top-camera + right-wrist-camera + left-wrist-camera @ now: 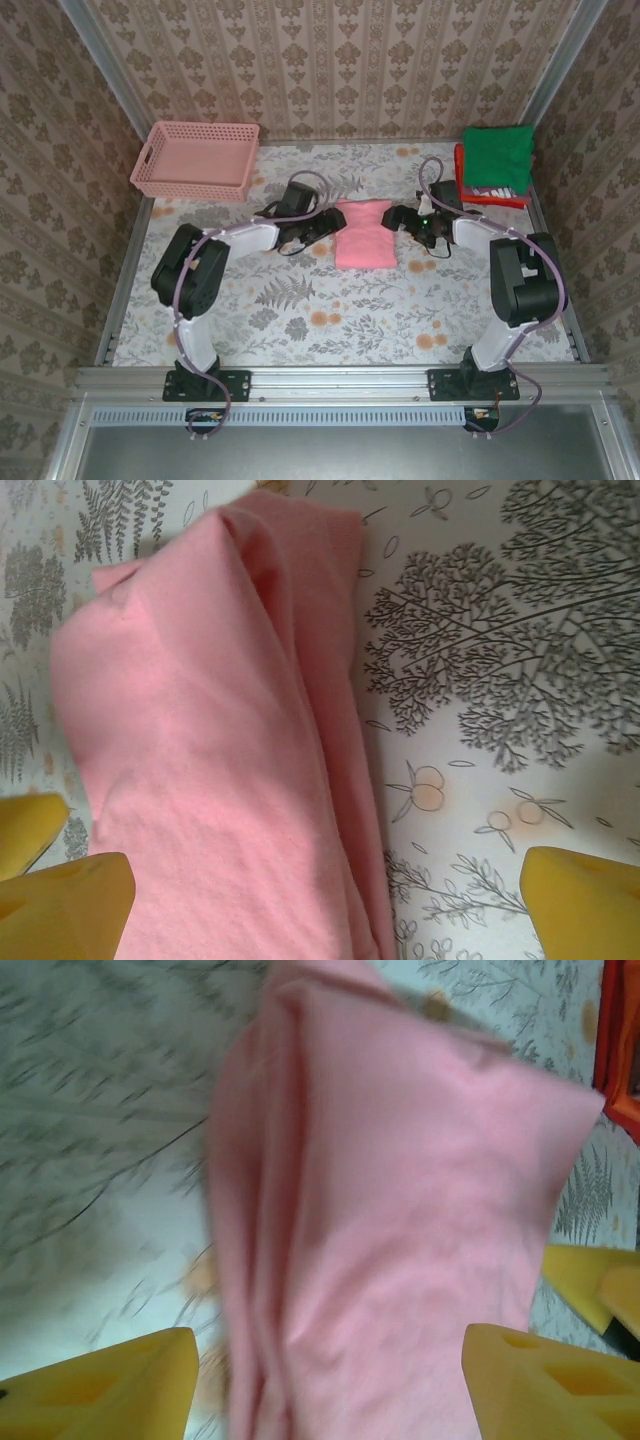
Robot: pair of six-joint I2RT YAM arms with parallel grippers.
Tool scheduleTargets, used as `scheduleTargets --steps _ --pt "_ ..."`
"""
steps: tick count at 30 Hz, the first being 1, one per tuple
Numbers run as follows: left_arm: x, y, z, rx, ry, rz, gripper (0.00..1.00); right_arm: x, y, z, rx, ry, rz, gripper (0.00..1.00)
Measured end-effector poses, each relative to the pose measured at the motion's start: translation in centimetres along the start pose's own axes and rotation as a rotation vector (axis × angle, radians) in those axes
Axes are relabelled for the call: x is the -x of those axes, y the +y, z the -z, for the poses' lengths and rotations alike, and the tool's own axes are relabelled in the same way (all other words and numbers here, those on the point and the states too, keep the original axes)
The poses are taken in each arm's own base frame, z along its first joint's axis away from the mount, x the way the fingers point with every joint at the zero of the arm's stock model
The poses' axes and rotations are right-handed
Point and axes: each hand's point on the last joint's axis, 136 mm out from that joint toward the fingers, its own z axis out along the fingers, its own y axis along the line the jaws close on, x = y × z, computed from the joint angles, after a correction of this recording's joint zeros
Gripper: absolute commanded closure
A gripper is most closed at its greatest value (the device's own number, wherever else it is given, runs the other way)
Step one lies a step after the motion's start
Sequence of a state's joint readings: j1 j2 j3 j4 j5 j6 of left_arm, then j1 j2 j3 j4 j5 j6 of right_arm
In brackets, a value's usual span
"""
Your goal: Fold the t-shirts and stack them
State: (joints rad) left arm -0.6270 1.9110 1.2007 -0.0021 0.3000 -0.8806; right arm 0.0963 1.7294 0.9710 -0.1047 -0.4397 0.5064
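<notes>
The salmon-pink t-shirt point(363, 235) lies folded into a narrow rectangle in the middle of the floral table. My left gripper point(328, 224) is at its left edge and my right gripper point(397, 219) at its right edge. In the left wrist view the pink shirt point(400, 1220) runs between the wide-apart yellow fingers point(100, 1390) of the closing left gripper point(330, 1400). Seen from the right wrist, the shirt point(210, 760) covers the left half of the gap of the open right gripper point(325, 910). A folded green shirt point(497, 155) tops a white one in a red tray point(490, 196) at back right.
A pink plastic lattice basket point(196, 160) stands at the back left corner. Metal rails point(340, 378) border the table at the near edge. The tray's red edge point(620, 1050) shows at the right of the left wrist view.
</notes>
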Motion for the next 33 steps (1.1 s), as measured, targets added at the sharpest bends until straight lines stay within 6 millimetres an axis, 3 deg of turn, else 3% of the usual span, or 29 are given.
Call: scheduleTargets --steps 4,8,10,13,17,25,33 --pt "-0.2 -0.4 -2.4 0.044 0.031 -0.051 0.45 0.0 0.3 -0.6 0.031 0.009 -0.022 0.01" --pt "-1.8 1.4 -3.9 0.117 0.086 -0.070 0.57 -0.1 0.5 -1.2 0.061 0.019 -0.038 0.01" --pt "-1.8 1.5 -3.9 0.126 0.087 -0.077 0.64 -0.2 0.6 -1.5 0.074 0.024 -0.047 0.02" --pt "-1.9 1.9 -3.9 0.145 0.092 -0.080 0.85 -0.5 0.8 -2.1 0.092 0.040 -0.057 0.04" --pt "-2.0 2.3 -3.9 0.160 0.097 -0.082 1.00 -0.9 1.3 -2.5 0.107 0.051 -0.055 0.09" --pt "-2.1 2.4 -3.9 0.160 0.096 -0.080 1.00 -0.6 2.0 -3.4 0.131 0.056 -0.074 0.16" --pt "-2.0 2.5 -4.1 0.137 0.092 -0.074 1.00 -1.7 4.8 -5.1 0.174 0.080 -0.014 0.26"
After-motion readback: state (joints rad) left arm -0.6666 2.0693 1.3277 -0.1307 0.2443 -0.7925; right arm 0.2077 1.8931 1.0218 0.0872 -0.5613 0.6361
